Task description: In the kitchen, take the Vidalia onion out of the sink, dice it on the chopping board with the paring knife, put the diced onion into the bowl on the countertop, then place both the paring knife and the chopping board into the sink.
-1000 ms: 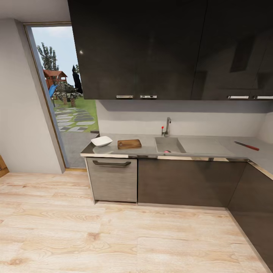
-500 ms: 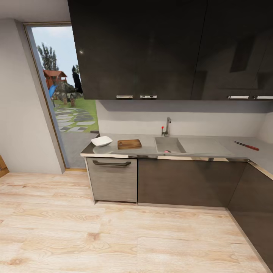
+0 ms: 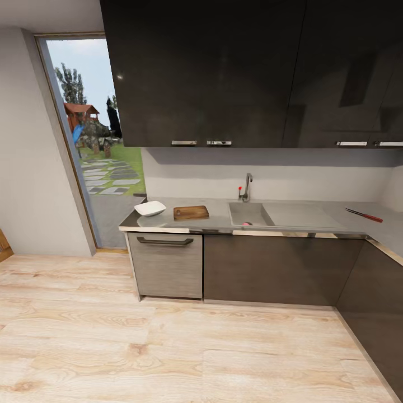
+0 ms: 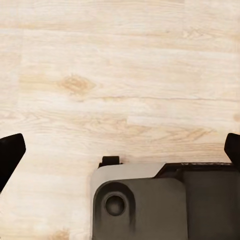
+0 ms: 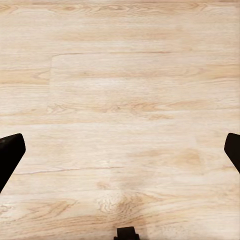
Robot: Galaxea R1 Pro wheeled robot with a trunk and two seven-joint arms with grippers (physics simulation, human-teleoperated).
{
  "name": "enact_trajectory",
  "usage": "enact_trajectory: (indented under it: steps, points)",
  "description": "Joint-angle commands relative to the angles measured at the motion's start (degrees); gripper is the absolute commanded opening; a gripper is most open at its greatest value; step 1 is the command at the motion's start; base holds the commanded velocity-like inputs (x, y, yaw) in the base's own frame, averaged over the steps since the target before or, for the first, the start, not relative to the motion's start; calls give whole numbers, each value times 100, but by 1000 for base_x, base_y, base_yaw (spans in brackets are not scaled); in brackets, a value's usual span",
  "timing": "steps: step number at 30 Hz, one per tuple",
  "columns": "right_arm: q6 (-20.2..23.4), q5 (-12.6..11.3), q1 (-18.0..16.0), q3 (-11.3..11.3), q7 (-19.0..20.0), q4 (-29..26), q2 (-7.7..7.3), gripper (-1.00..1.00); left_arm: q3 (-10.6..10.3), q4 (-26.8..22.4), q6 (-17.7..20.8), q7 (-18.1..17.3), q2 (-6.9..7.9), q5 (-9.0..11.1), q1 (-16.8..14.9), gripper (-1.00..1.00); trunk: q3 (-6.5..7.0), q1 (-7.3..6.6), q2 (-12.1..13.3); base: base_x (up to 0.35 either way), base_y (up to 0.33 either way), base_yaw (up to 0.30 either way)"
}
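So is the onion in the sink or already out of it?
In. A small pinkish onion sits at the near edge of the sink basin; the board is bare.

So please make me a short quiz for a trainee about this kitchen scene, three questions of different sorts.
1. True or false: the bowl sits on the chopping board.
2. Which lies nearest the doorway? A) sink B) bowl C) red-handled knife
3. Fill in: both wrist views look down at a wooden ____.

Key: 1 false, the two lie side by side on the countertop; 2 B; 3 floor, with each claw's fingertips wide apart.
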Motion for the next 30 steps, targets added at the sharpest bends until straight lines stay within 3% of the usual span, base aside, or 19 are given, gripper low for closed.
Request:
enact_trajectory:
  steps: [1, 20, 25, 30]
  points:
    - [-20, 2, -1, -25, 5, 5, 5, 100, 2, -6, -16, -1, 3, 1, 1, 100, -1, 2, -3, 19, 0, 0]
    - [-25, 2, 0, -27, 5, -4, 4, 100, 3, 90, -20, 13, 36, 4, 1, 100, -1, 2, -3, 309, 0, 0]
    - [-90, -11, -1, -41, 5, -54, -94, 100, 18, 79, -15, 19, 90, 10, 1, 100, -1, 2, -3, 332, 0, 0]
    - [-137, -8, -1, -37, -93, -674, -122, 100, 16, 79, -15, 17, 107, 19, 1, 100, -1, 2, -3, 111, 0, 0]
